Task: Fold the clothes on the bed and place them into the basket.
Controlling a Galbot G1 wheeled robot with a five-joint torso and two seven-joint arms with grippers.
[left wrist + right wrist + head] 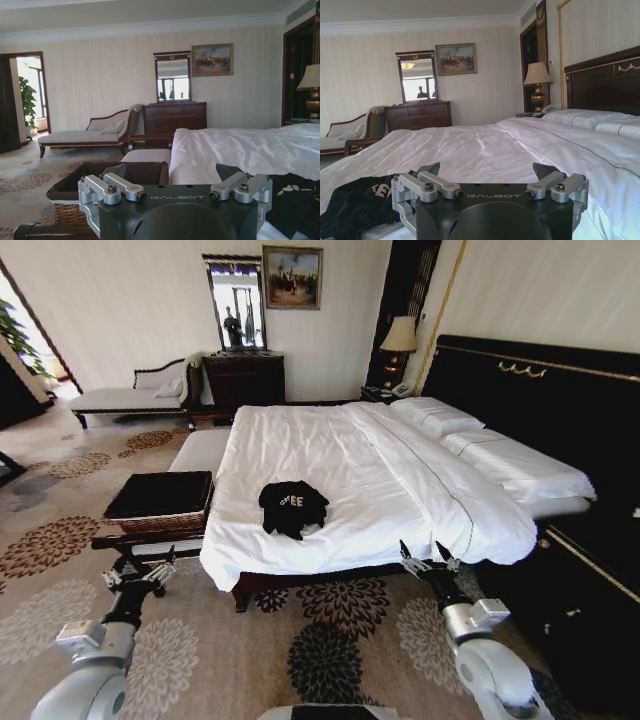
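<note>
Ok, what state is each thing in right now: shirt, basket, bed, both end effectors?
T-shirt: crumpled, unfolded, lying on the bed near its foot.
Basket: on a low bench at the foot of the bed, nothing on top.
Bed: made, white duvet wrinkled.
Left end effector: open, empty, low by the basket.
Right end effector: open, empty, at the bed's near side edge.
</note>
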